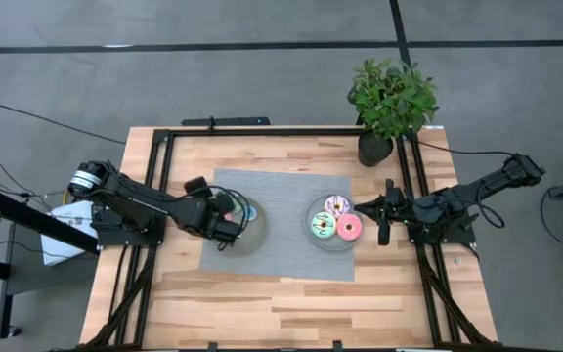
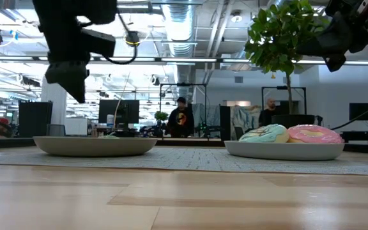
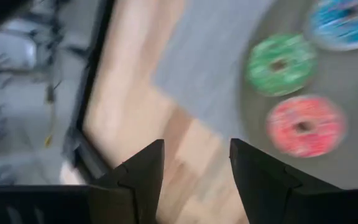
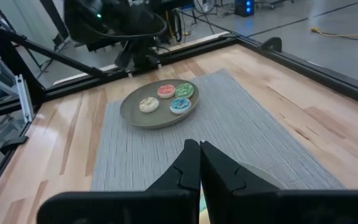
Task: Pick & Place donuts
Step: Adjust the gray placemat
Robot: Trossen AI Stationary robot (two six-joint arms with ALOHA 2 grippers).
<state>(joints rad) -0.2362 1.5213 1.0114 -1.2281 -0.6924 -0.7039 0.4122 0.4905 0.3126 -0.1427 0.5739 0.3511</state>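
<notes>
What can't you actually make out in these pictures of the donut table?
- High view: the small donuts on the left plate are hidden under the left arm's wrist.
- Low view: the plate rims hide most donuts; only the mint-green donut and pink donut rise above the right plate.
- Left wrist view: motion blur smears the green donut and red donut; the blue donut is cut off.

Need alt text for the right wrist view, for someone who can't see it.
The right end effector, fingers shut and empty, points across a grey mat toward a grey plate holding four small donuts: tan, red, green, blue. The left arm hangs over the plate's far side.
</notes>
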